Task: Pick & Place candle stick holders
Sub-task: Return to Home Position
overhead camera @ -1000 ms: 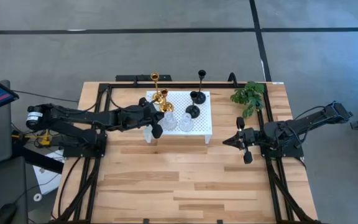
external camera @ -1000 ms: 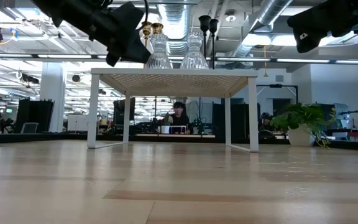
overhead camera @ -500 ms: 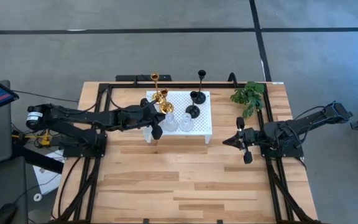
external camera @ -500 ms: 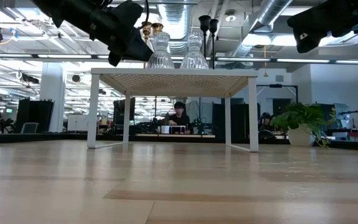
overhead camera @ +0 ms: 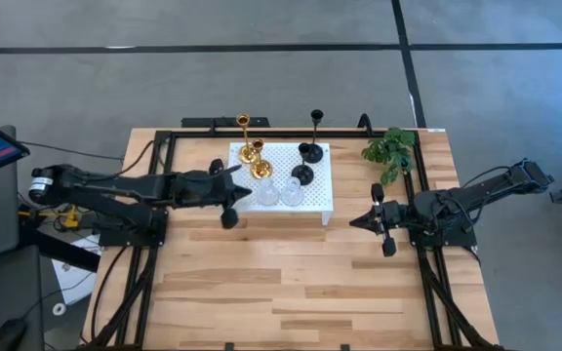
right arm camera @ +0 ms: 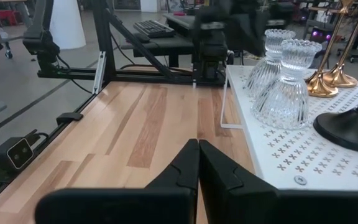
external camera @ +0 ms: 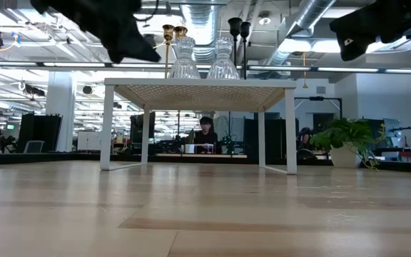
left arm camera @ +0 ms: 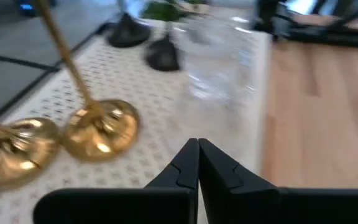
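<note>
Six candle stick holders stand on their round bases on the white perforated platform (overhead camera: 318,200): two gold (overhead camera: 250,151) (overhead camera: 260,168), two black (overhead camera: 310,151) (overhead camera: 302,174), two clear glass (overhead camera: 266,193) (overhead camera: 292,194). My left gripper (overhead camera: 242,189) is shut and empty, over the platform's left part at holder height; its wrist view shows the gold bases (left arm camera: 101,127) close ahead. My right gripper (overhead camera: 352,221) is shut and empty, right of the platform, above the table.
A green plant sprig (overhead camera: 390,151) sits at the table's far right. The platform stands on thin white legs (external camera: 108,125) above the wooden table (overhead camera: 291,283). Black frame rails (overhead camera: 154,224) run along the table's left, right and far sides. A person sits in the room behind (external camera: 205,132).
My left gripper has drawn back over the platform's left part toward the table's left edge, with most of the move in the last half second. The holders stand as before. My right arm has kept still.
</note>
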